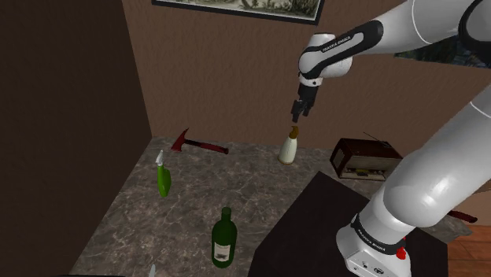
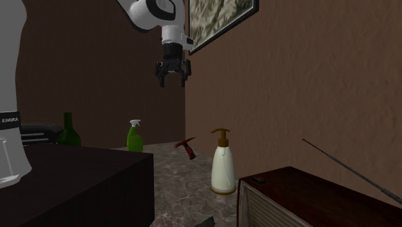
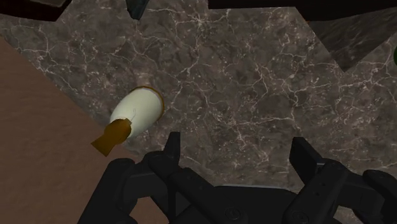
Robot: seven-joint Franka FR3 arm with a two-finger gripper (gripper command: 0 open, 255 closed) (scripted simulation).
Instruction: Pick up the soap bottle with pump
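Hangs with the black two-finger jaws spread wide and gripping nothing, well above the dark veined marble counter. Points them straight down, close to the brown textured wall and just under the corner of a framed picture in the second exterior view. Leaves open air between the jaws and the task's thing, a cream-white soap bottle with a brown pump head and a brown base ring, upright on the counter at the foot of the wall and almost directly beneath. Along the hand, puts that bottle off to one side, beyond one black finger and outside the gap, with veined marble between the two fingers. To the shoulder view's left of the soap bottle, near the wall: a red hammer-like tool lying flat. Further toward that view's left: an upright green spray bottle with a white trigger. Nearer the camera, just beside the black box stand: a dark green glass bottle with a pale label, also upright. To the shoulder view's right of the soap bottle, apart from it: a brown wooden radio with a thin antenna slanting up.
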